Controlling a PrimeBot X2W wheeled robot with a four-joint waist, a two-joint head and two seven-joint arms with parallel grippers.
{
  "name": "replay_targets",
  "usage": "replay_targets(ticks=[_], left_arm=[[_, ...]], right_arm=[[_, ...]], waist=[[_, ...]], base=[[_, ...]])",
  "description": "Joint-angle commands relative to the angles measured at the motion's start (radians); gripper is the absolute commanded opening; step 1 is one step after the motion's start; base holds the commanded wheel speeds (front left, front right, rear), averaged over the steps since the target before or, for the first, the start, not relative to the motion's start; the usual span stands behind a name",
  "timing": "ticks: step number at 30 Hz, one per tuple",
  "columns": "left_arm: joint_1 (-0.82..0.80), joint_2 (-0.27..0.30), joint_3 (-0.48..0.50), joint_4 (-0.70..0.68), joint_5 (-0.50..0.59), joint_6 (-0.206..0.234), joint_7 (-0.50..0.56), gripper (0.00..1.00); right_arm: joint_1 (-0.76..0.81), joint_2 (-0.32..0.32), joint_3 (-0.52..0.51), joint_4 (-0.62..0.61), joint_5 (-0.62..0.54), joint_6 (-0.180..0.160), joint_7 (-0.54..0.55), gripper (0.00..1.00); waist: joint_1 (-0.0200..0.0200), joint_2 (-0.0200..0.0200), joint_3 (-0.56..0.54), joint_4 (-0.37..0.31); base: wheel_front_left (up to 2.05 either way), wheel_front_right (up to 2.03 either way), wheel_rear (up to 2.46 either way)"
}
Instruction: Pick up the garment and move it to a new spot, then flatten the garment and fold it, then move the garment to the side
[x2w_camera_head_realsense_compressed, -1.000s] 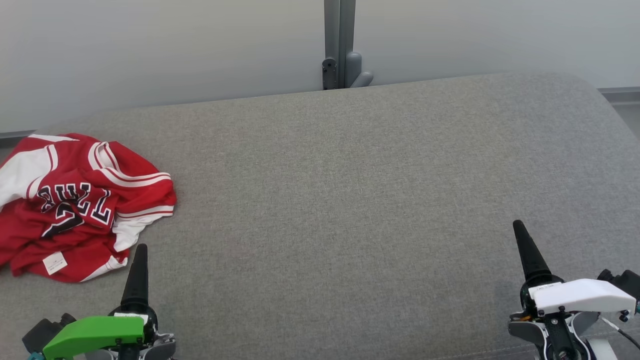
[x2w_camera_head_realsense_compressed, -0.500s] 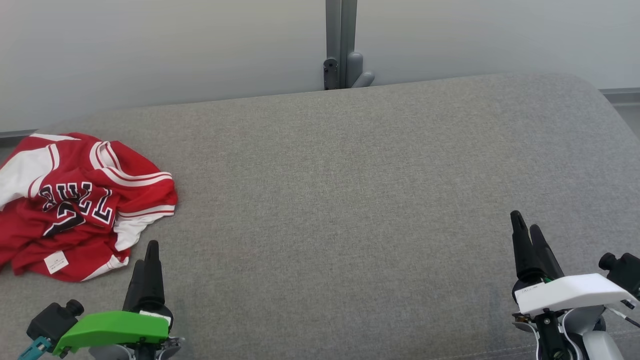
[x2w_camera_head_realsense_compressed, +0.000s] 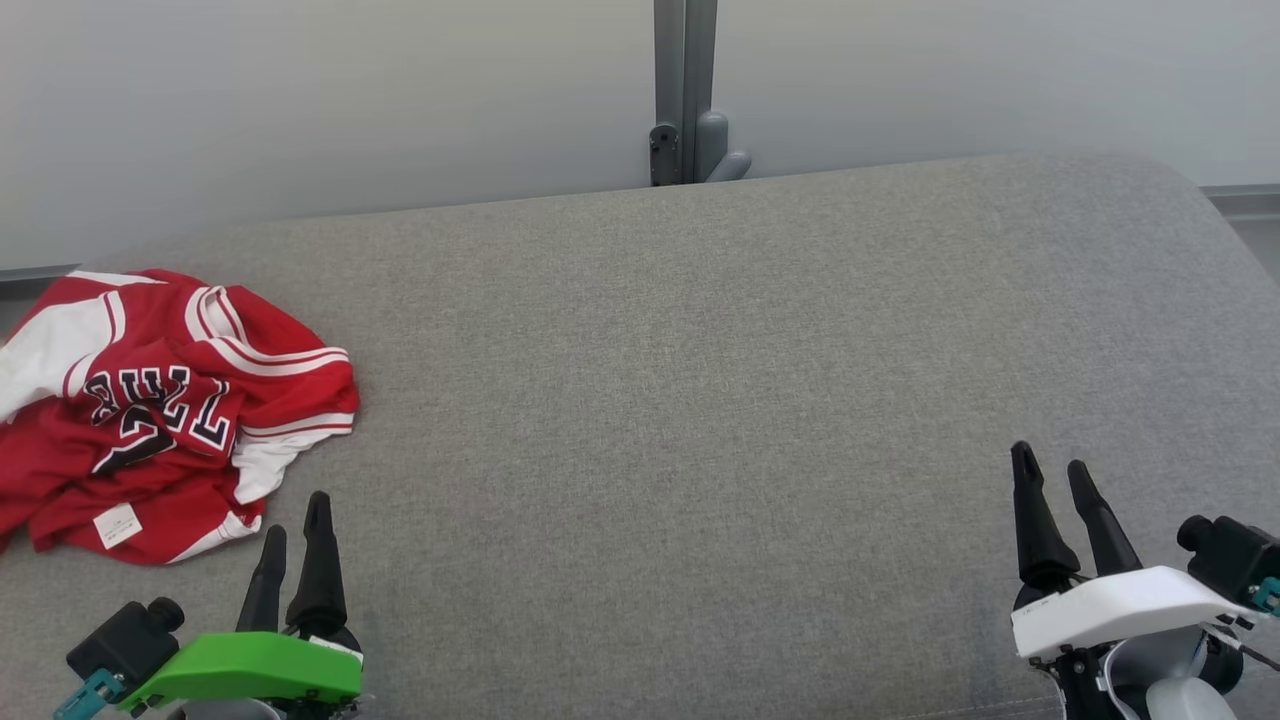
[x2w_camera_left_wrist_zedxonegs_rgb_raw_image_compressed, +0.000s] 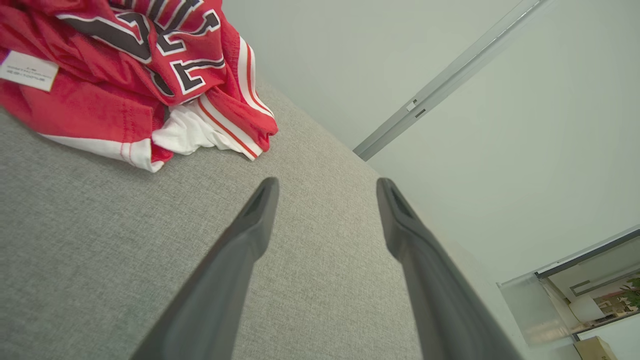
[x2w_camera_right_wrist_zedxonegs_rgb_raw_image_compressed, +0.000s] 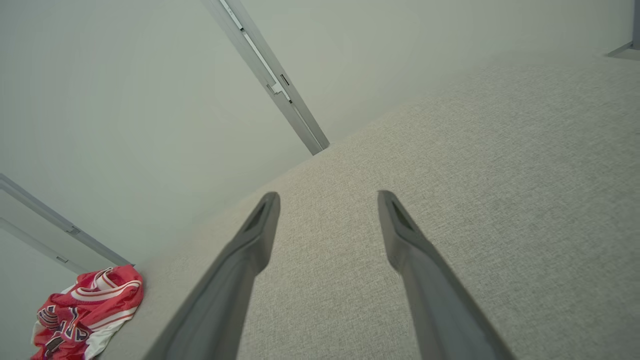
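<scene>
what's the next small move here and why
Probably reach the left tool forward and to the left onto the near edge of the red jersey. The jersey lies crumpled at the left end of the grey cushion, untouched, and the left tool is open, empty and just short of its hem, while the right tool sits far across the cushion, also open.

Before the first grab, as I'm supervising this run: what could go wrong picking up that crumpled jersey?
The red jersey lies bunched in layers, so the open left gripper may pinch one fold and drag it rather than lift. It sits near the left back edge of the grey cushion; a nudge might push it off. The right gripper is far across, unlikely to help quickly.
</scene>
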Motion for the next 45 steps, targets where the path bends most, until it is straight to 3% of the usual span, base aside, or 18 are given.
replay_targets(ticks=[1, 27, 45], left_arm=[[0.0, 0.012, -0.002, -0.008, 0.035, 0.0, -0.009, 1.0], [0.03, 0.037, -0.036, 0.016, 0.323, 0.0, -0.079, 1.0], [0.046, 0.077, -0.086, 0.034, 0.474, -0.001, -0.12, 1.0]], right_arm=[[0.002, -0.007, 0.002, -0.007, -0.037, 0.0, -0.011, 1.0], [0.029, -0.009, 0.023, 0.035, -0.328, 0.0, -0.081, 1.0], [0.049, -0.01, 0.005, 0.033, -0.407, 0.0, -0.121, 1.0]], waist=[[0.0, 0.0035, -0.001, 0.001], [0.0, 0.0053, -0.011, 0.006], [0.0, 0.0065, -0.015, 0.007]], base=[[0.0, 0.0, 0.0], [0.0, 0.0, 0.0], [0.0, 0.0, 0.0]])
